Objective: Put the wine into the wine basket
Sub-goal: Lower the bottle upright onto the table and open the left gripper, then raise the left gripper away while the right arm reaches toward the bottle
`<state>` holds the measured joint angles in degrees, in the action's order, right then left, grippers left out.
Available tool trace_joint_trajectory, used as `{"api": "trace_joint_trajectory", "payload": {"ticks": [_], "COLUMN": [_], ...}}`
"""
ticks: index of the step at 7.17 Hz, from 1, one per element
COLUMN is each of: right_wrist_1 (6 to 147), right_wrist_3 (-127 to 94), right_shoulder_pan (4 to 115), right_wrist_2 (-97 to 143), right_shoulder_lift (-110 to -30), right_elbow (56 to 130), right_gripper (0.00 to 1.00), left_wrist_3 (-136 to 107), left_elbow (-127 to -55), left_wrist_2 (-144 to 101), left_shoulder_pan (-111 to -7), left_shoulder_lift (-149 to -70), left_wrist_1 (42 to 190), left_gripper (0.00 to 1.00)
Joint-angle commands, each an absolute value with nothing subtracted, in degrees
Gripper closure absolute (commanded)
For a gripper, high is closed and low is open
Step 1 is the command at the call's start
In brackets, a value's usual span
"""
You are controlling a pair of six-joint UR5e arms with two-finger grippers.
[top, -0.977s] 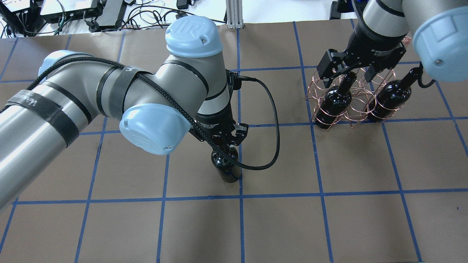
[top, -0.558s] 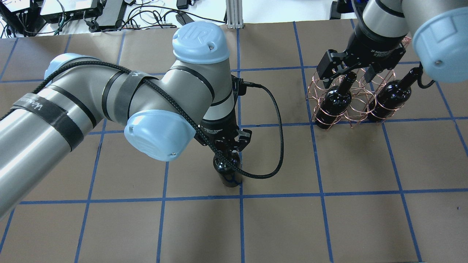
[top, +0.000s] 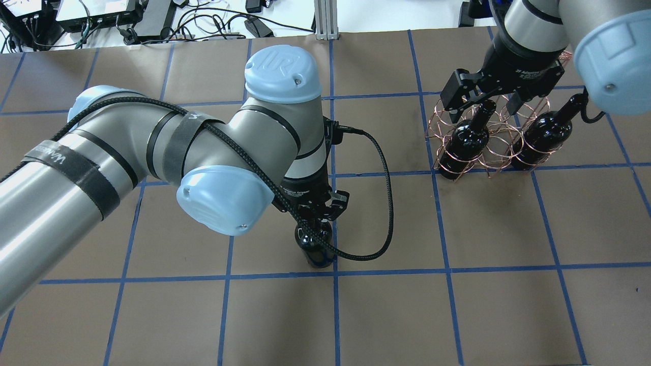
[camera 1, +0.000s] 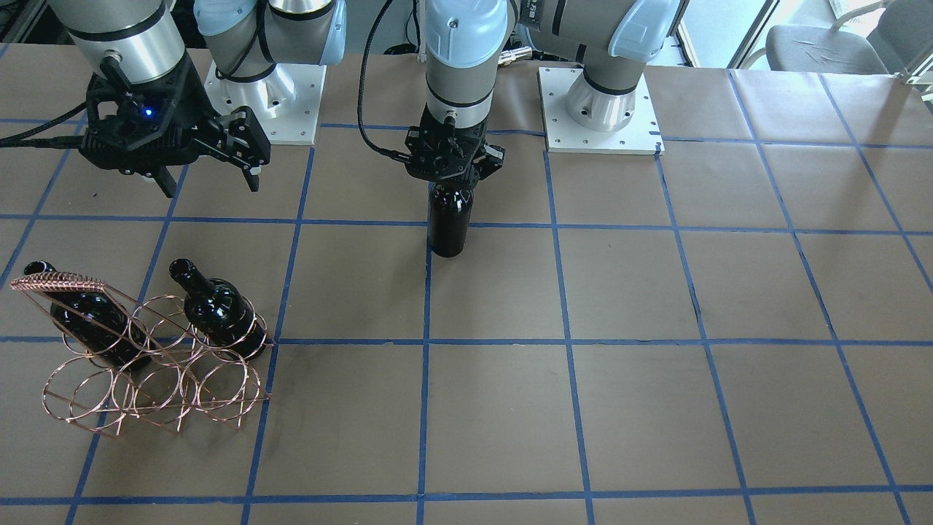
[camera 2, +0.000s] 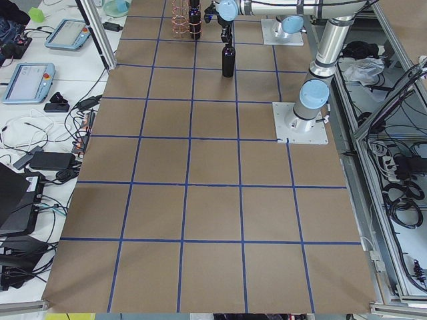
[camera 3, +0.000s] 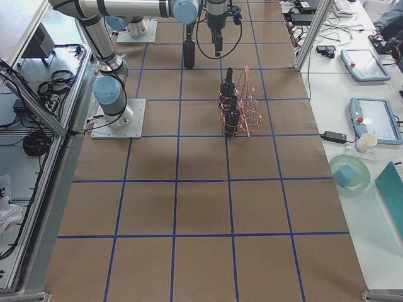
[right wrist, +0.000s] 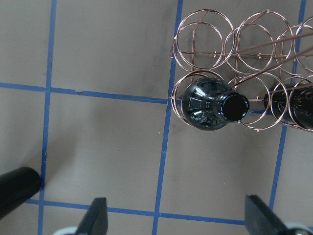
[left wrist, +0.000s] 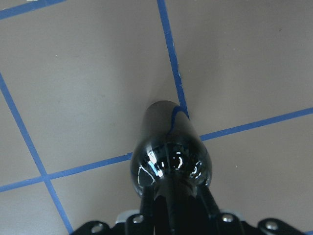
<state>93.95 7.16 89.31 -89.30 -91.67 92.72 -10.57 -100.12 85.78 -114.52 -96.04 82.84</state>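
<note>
Upright wine (camera 1: 447, 222) is clamped at the neck by left gripper (camera 1: 450, 177) fingers, mid-worktop (camera 1: 656, 292). Right gripper (camera 1: 211, 185) fingers are held wide apart, empty, near wine basket (camera 1: 153, 386).

The wine (camera 1: 447, 226) stands on the table (camera 1: 656, 292), well to the robot's left of the wine basket (camera 1: 146, 386) holding two bottles (camera 1: 219, 310).
</note>
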Motion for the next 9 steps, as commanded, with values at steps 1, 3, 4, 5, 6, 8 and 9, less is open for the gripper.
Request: {"api": "trace_joint_trajectory", "payload": {"ticks": [1, 3, 4, 5, 6, 8, 9], "right_wrist_1": [94.0, 94.0, 94.0, 94.0, 93.2, 92.7, 93.5], "right_wrist_3": [7.3, 7.3, 6.9, 7.7, 6.2, -0.9, -9.6], "right_shoulder_pan": [89.3, 89.3, 89.3, 89.3, 89.6, 96.8, 102.8], "right_wrist_2": [-89.1, -89.0, -88.9, -88.7, -88.2, -88.8, -89.7], "right_shoulder_lift": [-91.7, -91.7, -91.7, -91.7, -91.8, -91.7, -90.6], "right_elbow": [92.7, 92.7, 92.7, 92.8, 93.1, 93.1, 93.1], "right_gripper": [0.0, 0.0, 0.0, 0.0, 0.0, 0.01, 0.01], "left_wrist_3": [-11.4, -11.5, -11.5, -10.5, -8.9, -2.3, -0.7], "left_elbow": [-99.7, -95.4, -91.6, -88.4, -86.9, -85.9, -85.7], "left_wrist_2": [85.8, 85.7, 86.0, 86.2, 89.4, 90.0, 90.3], "left_shoulder_pan": [-114.4, -113.7, -112.7, -109.9, -105.5, -95.3, -91.8], "left_shoulder_lift": [-96.0, -94.9, -94.9, -94.7, -94.1, -94.1, -93.9], "left_wrist_1": [82.6, 85.6, 90.1, 93.7, 93.7, 93.9, 93.7], "left_gripper": [0.09, 0.0, 0.0, 0.0, 0.0, 0.0, 0.0]}}
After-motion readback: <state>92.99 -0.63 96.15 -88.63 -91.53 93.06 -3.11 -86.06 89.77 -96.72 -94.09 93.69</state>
